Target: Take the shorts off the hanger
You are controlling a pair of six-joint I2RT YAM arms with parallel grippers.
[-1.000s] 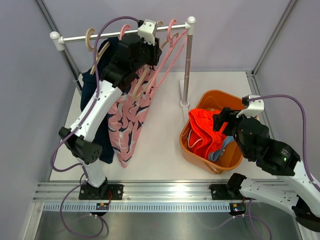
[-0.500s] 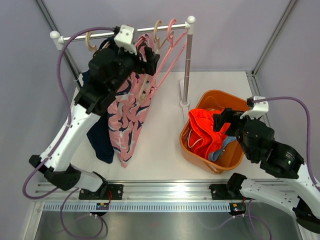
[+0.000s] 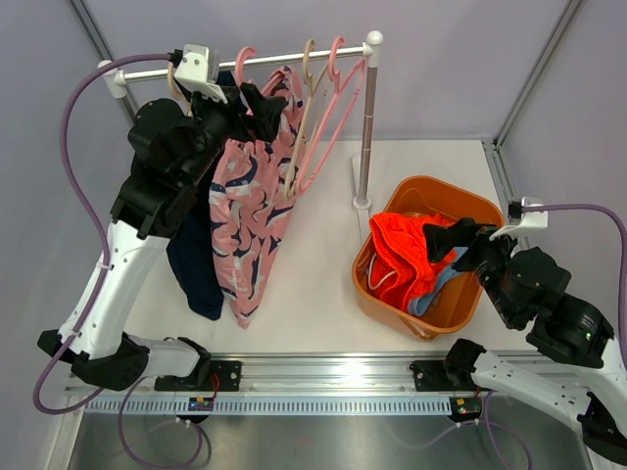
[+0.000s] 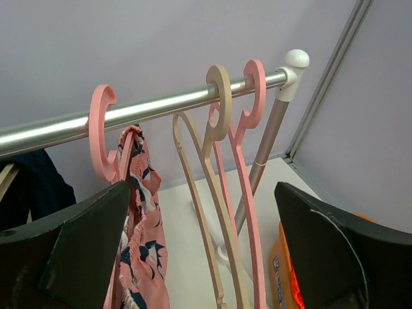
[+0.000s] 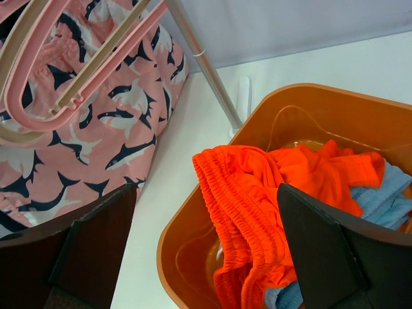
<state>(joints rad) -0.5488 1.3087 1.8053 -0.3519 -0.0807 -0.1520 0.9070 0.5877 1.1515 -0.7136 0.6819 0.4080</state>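
Note:
The pink shorts (image 3: 250, 211) with a navy shark pattern hang from a pink hanger (image 4: 103, 138) on the rail (image 3: 294, 57). Dark navy shorts (image 3: 196, 264) hang to their left, partly hidden behind my left arm. My left gripper (image 3: 263, 106) is open at rail height, just in front of the top of the pink shorts (image 4: 138, 251), with nothing between its fingers. Bright orange shorts (image 3: 407, 257) and light blue shorts (image 3: 438, 291) lie in the orange basket (image 3: 377, 299). My right gripper (image 3: 453, 235) hovers open above the orange shorts (image 5: 257, 193), holding nothing.
Empty beige and pink hangers (image 3: 318, 108) hang on the rail to the right of the pink shorts. The rack's upright pole (image 3: 365, 127) stands between the hangers and the basket. Grey walls close off the back and sides.
My left gripper has opened and moved left along the rail, away from the empty hangers. My right gripper has opened wider and stayed over the basket.

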